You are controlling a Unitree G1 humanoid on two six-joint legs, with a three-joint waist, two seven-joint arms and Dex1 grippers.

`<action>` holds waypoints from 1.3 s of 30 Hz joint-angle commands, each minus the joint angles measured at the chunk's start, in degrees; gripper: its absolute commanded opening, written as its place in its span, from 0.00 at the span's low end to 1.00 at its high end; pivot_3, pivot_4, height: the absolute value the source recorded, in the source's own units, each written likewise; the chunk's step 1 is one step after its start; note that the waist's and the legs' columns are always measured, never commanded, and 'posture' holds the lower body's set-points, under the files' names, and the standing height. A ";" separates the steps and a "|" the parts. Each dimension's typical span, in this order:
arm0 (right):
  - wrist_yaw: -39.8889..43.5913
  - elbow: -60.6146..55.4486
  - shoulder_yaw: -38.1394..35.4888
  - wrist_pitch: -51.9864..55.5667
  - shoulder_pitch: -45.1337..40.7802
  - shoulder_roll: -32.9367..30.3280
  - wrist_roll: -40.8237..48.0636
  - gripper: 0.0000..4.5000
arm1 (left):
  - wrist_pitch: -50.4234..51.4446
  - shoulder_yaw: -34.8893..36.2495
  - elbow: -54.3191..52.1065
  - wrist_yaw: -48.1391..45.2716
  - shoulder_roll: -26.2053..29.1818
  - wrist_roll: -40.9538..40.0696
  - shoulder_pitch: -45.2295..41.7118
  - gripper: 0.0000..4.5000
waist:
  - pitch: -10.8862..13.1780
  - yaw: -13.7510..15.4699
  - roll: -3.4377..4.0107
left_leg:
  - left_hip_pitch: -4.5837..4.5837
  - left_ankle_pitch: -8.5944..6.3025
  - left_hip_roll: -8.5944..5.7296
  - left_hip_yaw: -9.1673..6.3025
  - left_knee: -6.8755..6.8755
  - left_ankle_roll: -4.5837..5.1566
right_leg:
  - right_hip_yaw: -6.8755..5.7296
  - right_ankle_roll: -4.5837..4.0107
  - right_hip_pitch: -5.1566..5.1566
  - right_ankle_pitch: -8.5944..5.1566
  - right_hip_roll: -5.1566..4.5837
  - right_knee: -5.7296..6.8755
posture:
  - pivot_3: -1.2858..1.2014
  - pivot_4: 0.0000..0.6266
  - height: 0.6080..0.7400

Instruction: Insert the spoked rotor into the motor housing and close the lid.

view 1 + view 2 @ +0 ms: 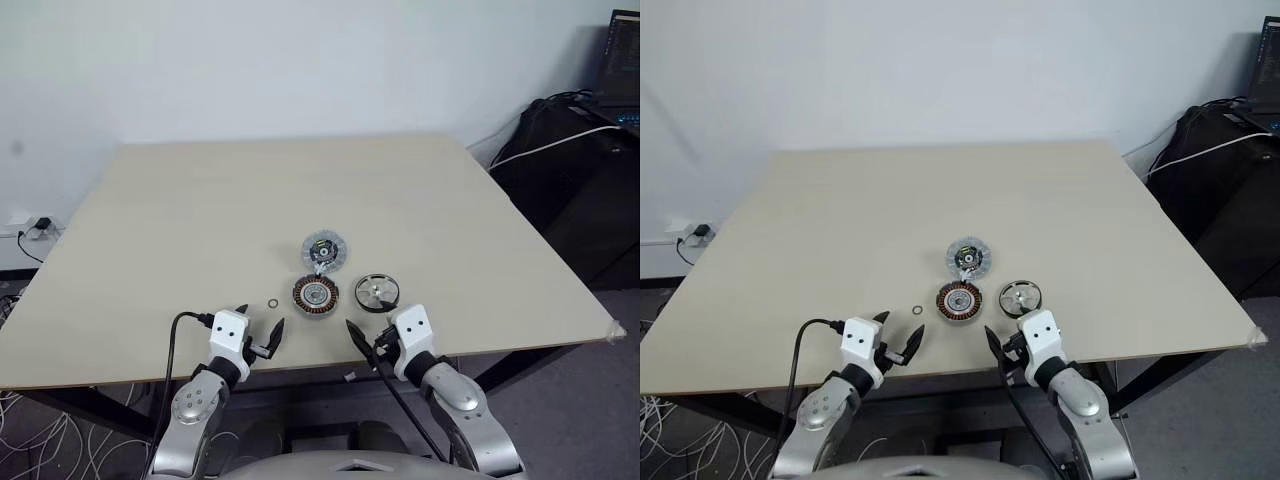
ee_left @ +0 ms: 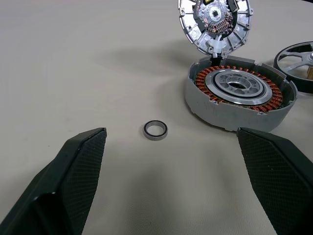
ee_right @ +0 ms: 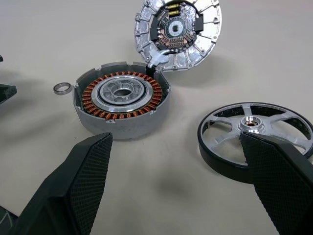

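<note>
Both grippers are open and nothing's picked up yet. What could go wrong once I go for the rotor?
The spoked rotor lies flat on the table, so the right gripper may struggle to catch its thin rim. The lid seems joined to the motor housing by a short wire; nudging either could drag both. The small ring could get knocked away.

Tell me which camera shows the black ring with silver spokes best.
The right wrist view: the black ring with silver spokes lies close, partly behind a finger, spokes and hub clear. The left wrist view catches just its edge; the head views show it small.
</note>
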 commanded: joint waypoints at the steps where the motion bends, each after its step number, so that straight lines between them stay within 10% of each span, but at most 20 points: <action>1: -0.57 -4.06 0.13 0.47 -0.40 0.41 -0.09 0.99 | -0.61 -0.13 -0.94 0.21 0.10 0.58 -0.97 1.00 | 0.00 0.00 0.00 | 0.00 0.00 0.00 0.00 0.00 0.00 | 0.00 0.00 0.00 0.00 0.00 0.00 | 0.52 0.00 1.00; 39: -0.68 -2.68 -0.45 -0.59 -0.82 0.46 -0.07 0.99 | 15.21 -0.98 6.57 0.07 0.27 3.91 -14.73 1.00 | 0.01 0.03 -0.02 | 0.01 0.02 -0.01 -0.01 0.00 0.03 | -0.02 0.00 0.01 0.01 0.07 0.01 | 0.52 0.00 1.00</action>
